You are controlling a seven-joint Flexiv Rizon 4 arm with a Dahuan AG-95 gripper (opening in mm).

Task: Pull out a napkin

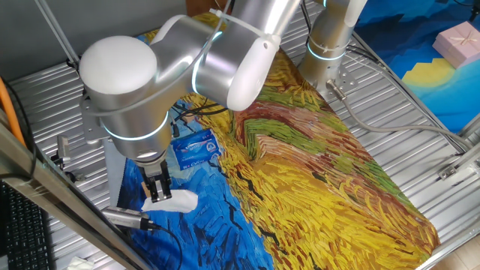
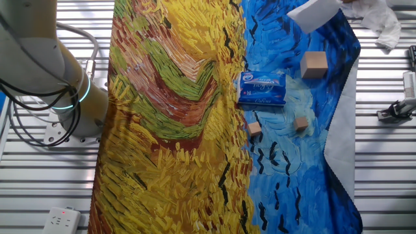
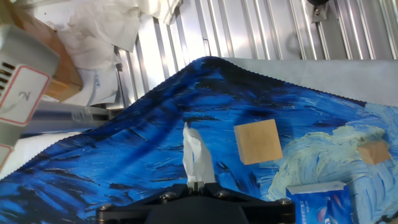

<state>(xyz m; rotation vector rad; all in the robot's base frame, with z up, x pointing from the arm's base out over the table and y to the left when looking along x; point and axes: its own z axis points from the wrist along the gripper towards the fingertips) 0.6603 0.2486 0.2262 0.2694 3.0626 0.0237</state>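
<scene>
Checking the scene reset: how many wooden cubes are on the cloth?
3. A large cube sits beyond the blue pack near the cloth's far end; two small cubes lie on the pack's other side. The arm may hide more.

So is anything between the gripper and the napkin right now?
No. In the hand view the gripper is shut on the napkin itself. The large wooden cube sits beside it, apart, and the blue tissue pack lies farther off.
</scene>
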